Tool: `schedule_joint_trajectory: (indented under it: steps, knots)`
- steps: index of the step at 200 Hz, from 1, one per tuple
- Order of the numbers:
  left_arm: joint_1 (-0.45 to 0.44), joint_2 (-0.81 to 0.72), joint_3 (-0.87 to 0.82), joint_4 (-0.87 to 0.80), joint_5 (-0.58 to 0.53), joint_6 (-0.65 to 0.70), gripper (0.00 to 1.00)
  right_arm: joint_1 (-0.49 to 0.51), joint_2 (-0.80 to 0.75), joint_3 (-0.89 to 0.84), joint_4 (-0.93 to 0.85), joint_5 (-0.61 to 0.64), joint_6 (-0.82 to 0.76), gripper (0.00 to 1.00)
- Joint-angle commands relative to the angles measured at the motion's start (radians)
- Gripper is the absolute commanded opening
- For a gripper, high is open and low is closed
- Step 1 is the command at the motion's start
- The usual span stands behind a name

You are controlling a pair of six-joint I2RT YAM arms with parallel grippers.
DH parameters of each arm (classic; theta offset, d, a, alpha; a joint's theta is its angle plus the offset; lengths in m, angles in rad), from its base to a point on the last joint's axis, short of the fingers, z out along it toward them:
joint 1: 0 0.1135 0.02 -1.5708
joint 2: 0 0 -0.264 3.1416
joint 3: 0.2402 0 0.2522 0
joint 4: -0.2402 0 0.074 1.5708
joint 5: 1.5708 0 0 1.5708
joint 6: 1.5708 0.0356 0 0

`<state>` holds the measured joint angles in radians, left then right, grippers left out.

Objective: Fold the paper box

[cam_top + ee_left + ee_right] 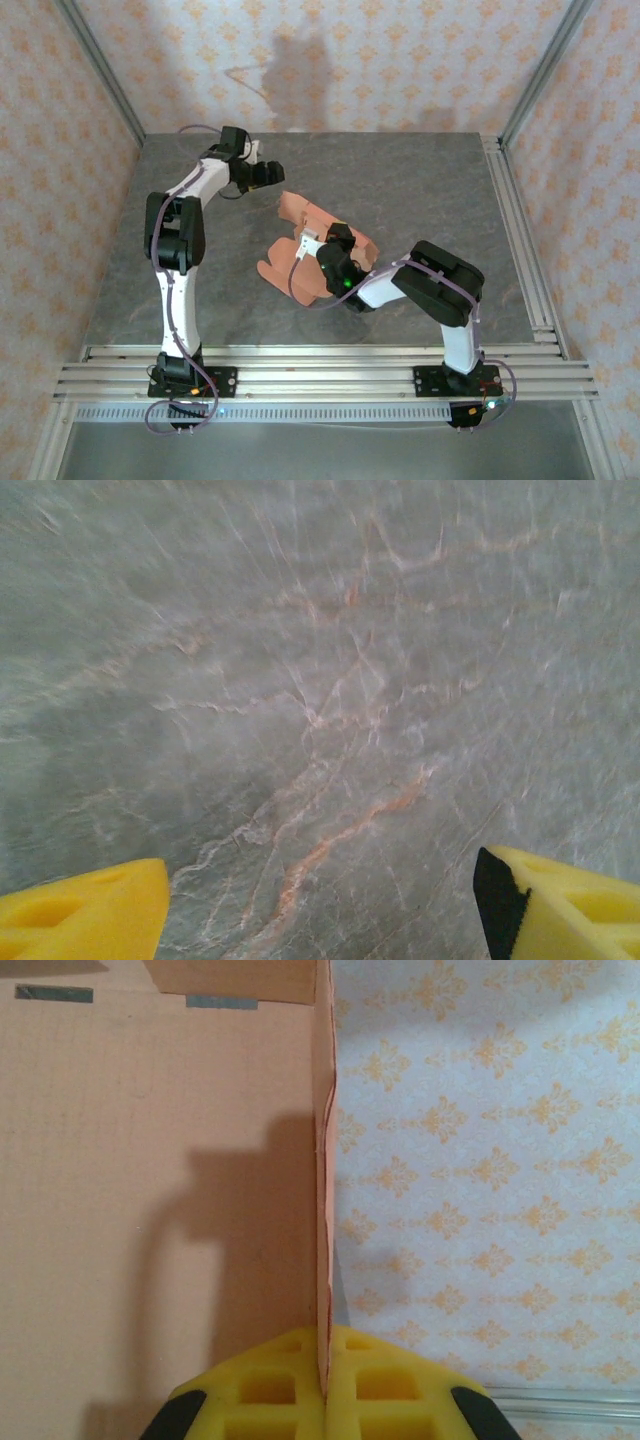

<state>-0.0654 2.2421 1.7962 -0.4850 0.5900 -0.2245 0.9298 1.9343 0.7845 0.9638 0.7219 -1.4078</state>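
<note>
Right wrist: right pincer [325, 1360] clamped on upright paper box [150, 1160] wall; left pincer [322, 890] apart over table [320, 680]

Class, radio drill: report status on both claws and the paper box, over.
Right claw shut on paper box wall. Left claw open over table, off the box. No obstruction seen.

matt, faintly fibrous card of the paper box [120, 1210]; stone-look marbled table top [320, 630] (smooth, slightly sheened)

The left arm [178, 300] and right arm [455, 340] are white with black joints, lilac cables [196, 127], yellow fingers [270, 1390]
</note>
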Motion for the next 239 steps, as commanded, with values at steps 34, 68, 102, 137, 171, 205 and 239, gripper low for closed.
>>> schedule_joint_trajectory:
  steps: [34,68,102,137,171,205,239]
  knots:
    - [-0.023,-0.045,-0.055,-0.084,0.176,0.121,0.78,0.007,-0.035,-0.007,-0.088,-0.038,0.066,0.00]
    - [-0.043,-0.146,-0.222,0.017,0.223,0.113,0.78,0.007,-0.026,0.001,-0.066,-0.028,0.063,0.00]
    - [-0.058,-0.204,-0.307,0.037,0.238,0.111,0.78,0.007,-0.025,0.001,-0.066,-0.023,0.069,0.00]
    - [-0.064,-0.231,-0.364,0.055,0.235,0.111,0.78,0.006,-0.022,0.004,-0.063,-0.024,0.067,0.00]
    - [-0.067,-0.249,-0.418,0.079,0.217,0.108,0.78,0.005,-0.024,0.006,-0.084,-0.023,0.074,0.00]
    - [-0.066,-0.310,-0.511,0.134,0.173,0.118,0.80,0.005,-0.033,0.013,-0.124,-0.024,0.092,0.00]
    - [-0.066,-0.420,-0.627,0.230,0.143,0.132,0.82,0.006,0.027,0.001,0.053,-0.006,-0.037,0.00]
